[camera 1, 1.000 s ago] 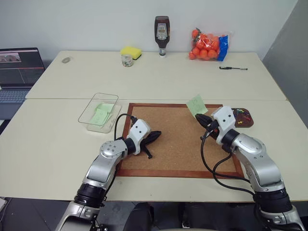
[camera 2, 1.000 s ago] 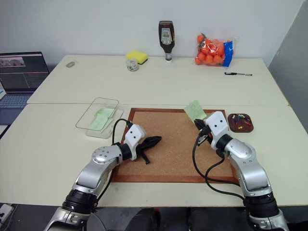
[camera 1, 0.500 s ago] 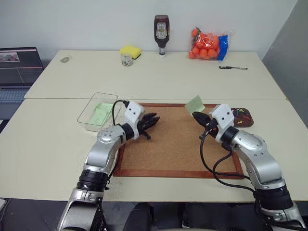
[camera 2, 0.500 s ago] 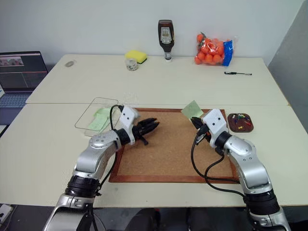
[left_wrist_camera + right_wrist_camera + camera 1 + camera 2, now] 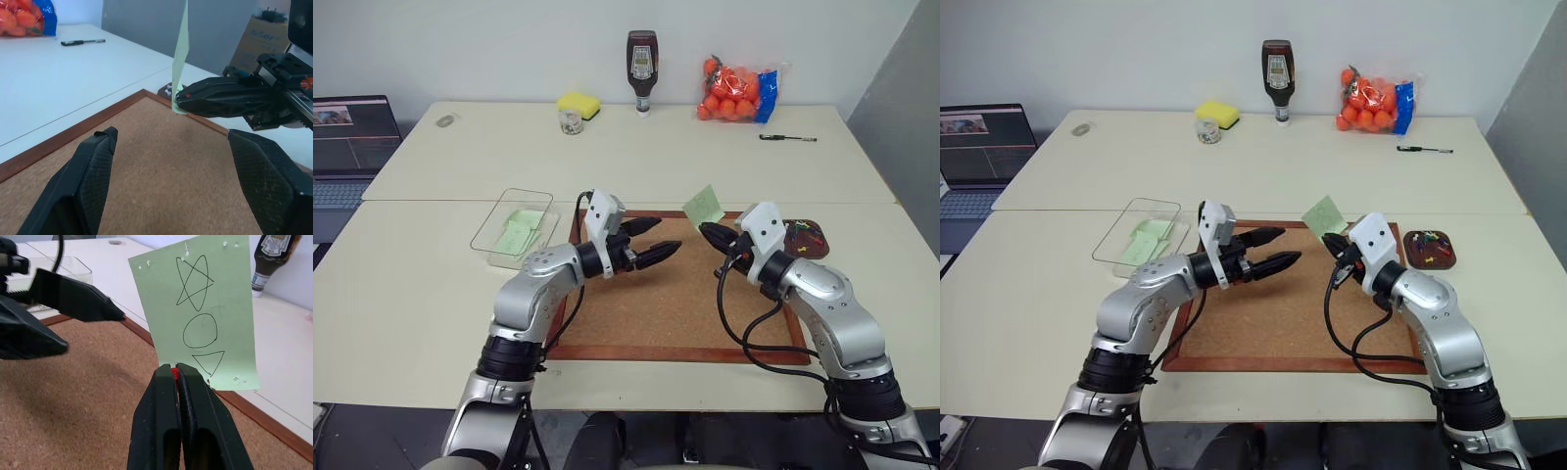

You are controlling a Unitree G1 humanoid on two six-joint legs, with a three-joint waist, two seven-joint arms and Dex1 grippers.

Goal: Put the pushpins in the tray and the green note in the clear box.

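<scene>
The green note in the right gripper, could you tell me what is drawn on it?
A star, circle and triangle in dark pen on the note, best in the right wrist view.

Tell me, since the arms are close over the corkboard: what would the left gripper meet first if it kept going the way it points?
Probably the green note pinched in the right gripper, or that gripper's tips; depth is unclear.

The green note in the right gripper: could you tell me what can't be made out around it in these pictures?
- Green note: the right gripper covers its lower edge in the right wrist view; a red speck shows there, too hidden to identify.
- Tray: in the left eye view its pushpins are too small to count.
- Clear box: green paper inside, its marks too small.
</scene>
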